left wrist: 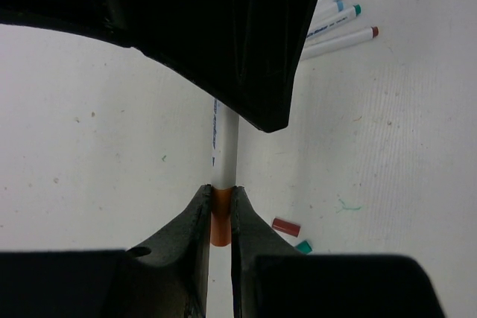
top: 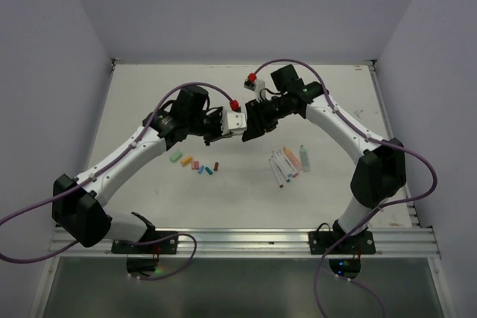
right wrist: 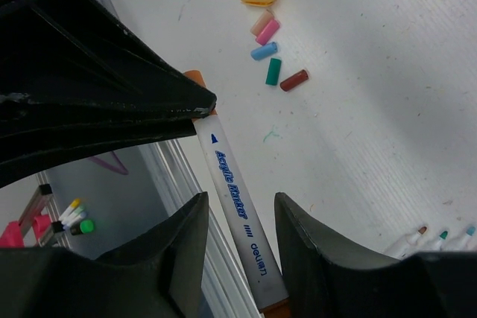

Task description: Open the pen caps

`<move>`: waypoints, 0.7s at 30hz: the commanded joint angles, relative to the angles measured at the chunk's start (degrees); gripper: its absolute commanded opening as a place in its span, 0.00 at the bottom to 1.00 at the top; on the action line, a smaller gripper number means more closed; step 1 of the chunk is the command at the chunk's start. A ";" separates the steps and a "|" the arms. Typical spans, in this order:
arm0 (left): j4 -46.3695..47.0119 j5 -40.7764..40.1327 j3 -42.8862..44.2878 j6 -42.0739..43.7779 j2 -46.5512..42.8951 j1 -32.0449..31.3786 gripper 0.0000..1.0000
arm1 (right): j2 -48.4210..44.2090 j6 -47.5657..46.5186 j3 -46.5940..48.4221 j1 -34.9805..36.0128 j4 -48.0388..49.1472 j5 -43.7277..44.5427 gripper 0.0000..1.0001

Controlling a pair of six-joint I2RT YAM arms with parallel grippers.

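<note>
Orange cap sits on end of white pen, pinched tight between fingers of left gripper, over middle of table. Right gripper straddles barrel — not yet clamped, gap shows on one side. Loose caps lie clustered on table — other pens well apart from them.

Loose caps: row on the table, left of centre.
Loose pens: on the table, right of the caps.
Held pen: above the table, between left gripper and right gripper.
</note>
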 commanded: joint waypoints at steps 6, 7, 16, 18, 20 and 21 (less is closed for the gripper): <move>-0.01 1.09 2.51 1.85 -0.28 -0.54 0.00 | 0.66 -1.80 2.30 1.13 -2.38 -3.01 0.25; 0.16 0.56 2.25 1.58 -0.45 -0.54 0.00 | 0.31 -1.97 2.12 1.22 -2.29 -2.92 0.13; 9.82 -7.24 -1.18 -9.46 -2.64 -0.46 0.30 | -4.17 -1.36 -3.50 1.13 2.44 1.47 0.00; 13.51 -10.41 -1.45 -13.95 -3.00 -0.37 0.35 | -6.53 -0.92 -6.47 1.13 4.38 2.96 0.00; 16.32 -16.21 -1.10 -22.65 -3.00 0.07 0.52 | -8.65 0.30 -8.94 1.13 8.59 5.42 0.00; 16.95 -18.14 -0.92 -25.63 -3.00 0.42 0.59 | -11.18 0.92 -11.91 1.22 12.52 6.30 0.00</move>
